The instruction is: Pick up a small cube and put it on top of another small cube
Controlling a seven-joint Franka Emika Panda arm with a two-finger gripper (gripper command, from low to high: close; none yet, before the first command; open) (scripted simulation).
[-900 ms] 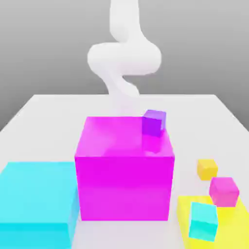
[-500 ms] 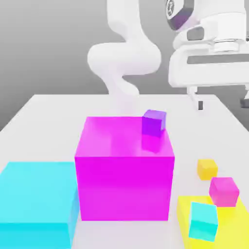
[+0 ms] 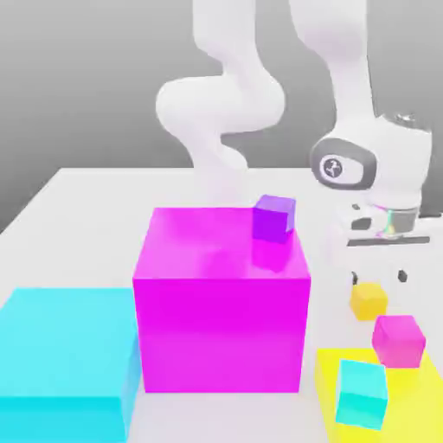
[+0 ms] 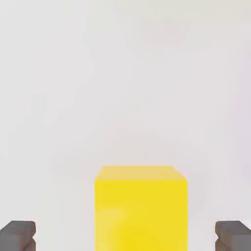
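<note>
The small yellow-orange cube [image 3: 369, 299] rests on the white table toward the exterior view's right. My gripper [image 3: 378, 277] hangs directly over it, open, with one dark fingertip on each side just above the cube's upper face. In the hand view the same cube [image 4: 140, 208] sits centred between the two fingertips [image 4: 17, 235], with a wide gap on both sides and nothing touching it. A small pink cube [image 3: 399, 338] stands just in front of it. A small cyan cube [image 3: 361, 393] sits on a flat yellow block [image 3: 411, 381].
A large magenta cube [image 3: 222, 303] stands mid-table with a small purple cube [image 3: 274, 217] on its back right corner. A large cyan block [image 3: 65, 355] lies at the front on the exterior view's left. The white arm [image 3: 221, 104] rises behind the magenta cube.
The hand has come into view and dropped from high on the exterior view's right to just above the yellow-orange cube. Its fingers stay open, and no cube has moved.
</note>
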